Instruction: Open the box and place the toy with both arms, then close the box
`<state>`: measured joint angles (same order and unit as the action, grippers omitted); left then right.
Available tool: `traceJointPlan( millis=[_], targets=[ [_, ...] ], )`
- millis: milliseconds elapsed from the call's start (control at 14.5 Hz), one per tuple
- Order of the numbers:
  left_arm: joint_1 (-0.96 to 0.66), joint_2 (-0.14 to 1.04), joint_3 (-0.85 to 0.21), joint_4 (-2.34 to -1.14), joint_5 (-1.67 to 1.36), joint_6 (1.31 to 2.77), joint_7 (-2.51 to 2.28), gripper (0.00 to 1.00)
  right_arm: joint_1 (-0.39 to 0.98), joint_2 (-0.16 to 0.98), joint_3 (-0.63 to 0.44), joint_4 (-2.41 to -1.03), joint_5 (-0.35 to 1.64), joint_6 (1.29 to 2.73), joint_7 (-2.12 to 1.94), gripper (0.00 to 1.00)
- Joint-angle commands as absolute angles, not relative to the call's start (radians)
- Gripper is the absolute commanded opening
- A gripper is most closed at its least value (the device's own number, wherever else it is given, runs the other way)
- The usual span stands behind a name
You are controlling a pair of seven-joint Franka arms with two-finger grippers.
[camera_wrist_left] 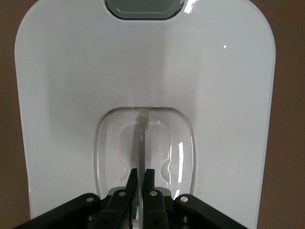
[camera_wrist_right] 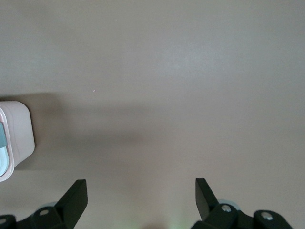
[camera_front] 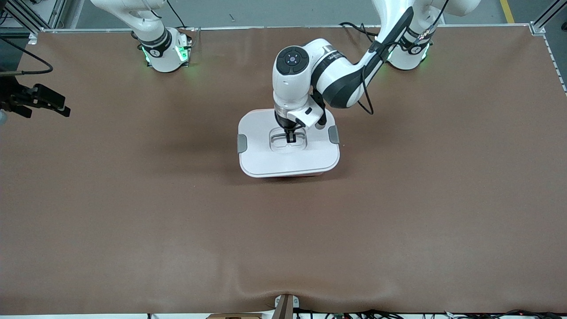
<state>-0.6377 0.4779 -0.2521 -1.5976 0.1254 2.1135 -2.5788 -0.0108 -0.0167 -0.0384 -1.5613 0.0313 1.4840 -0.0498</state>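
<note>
While the box sits mid-tabletop with its lid on, the left pincer pinches the handle; I'd seat the lid fully and let go. The right pincer waits wide apart, holding nothing. No toy visible.

We take this for a robotics lab: two white arms are bolted by green-lit bases to a broad table under a brown mat, framed with aluminium rails; cables trail along its edge and a black gripper juts in
</note>
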Motion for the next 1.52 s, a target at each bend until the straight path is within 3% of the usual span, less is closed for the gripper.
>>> traceJointPlan(
  millis=[0, 1452],
  targets=[
    [-0.657, 0.497, -0.252, -1.574, 0.146, 2.118, -2.6, 0.0, -0.021, -0.017, -0.035, -1.545, 0.035, 1.476, -0.037, 1.0],
    [-0.653, 0.474, -0.252, -1.632, 0.153, 2.102, -2.505, 0.0, -0.054, -0.009, -0.035, -1.546, 0.046, 1.479, -0.034, 1.0]
  ],
)
